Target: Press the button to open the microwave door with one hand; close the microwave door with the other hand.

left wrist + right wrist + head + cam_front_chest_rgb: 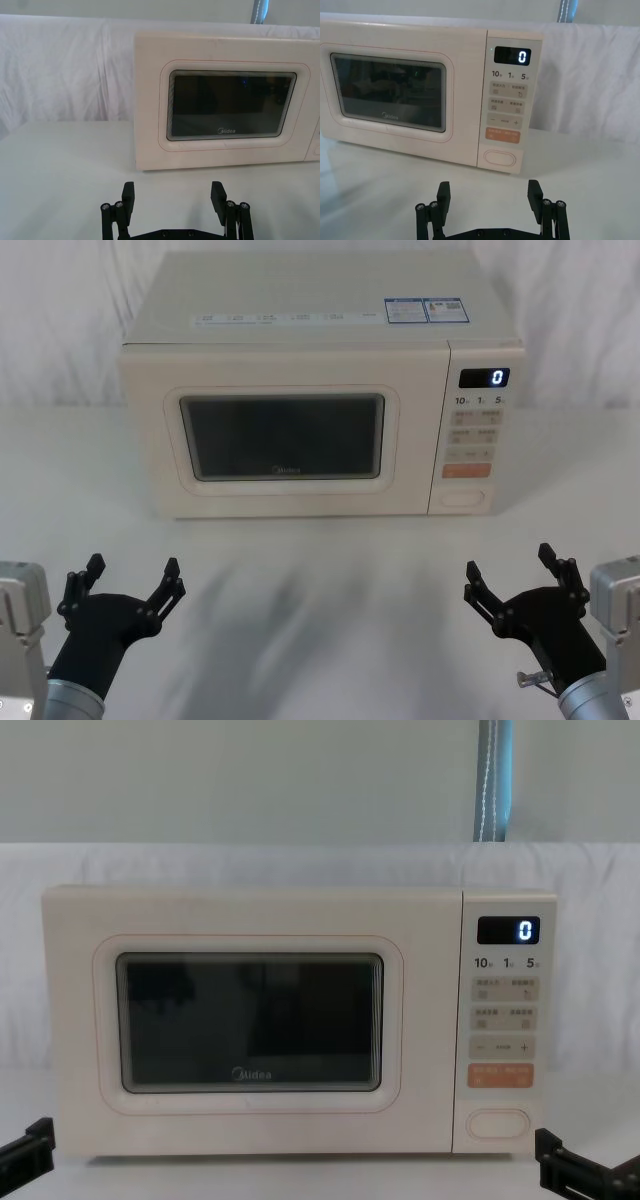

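White cloth hangs as a backdrop behind the microwave (320,310), which sits squarely ahead of both arms. Its door (290,370) is shut, flush with the control panel (478,455) beside it. The button (468,497), a plain cream oval, sits at the foot of that panel, just under the orange key (467,470), ahead of the right gripper (514,575) and a little inboard of its fingers. That gripper hovers low over the bench, well short of the microwave, fingers spread wide and gripping nothing. The left gripper (130,580) waits likewise, fingers spread and empty, facing the door's left half.

Opening has not yet begun. The right arm looks best placed to press: bringing its fingers together first would likely give one firm tip, aimed at the oval's middle and kept off the orange key. Nothing lies on the bench between fingers and panel. The left gripper should stay out of the door's swing.
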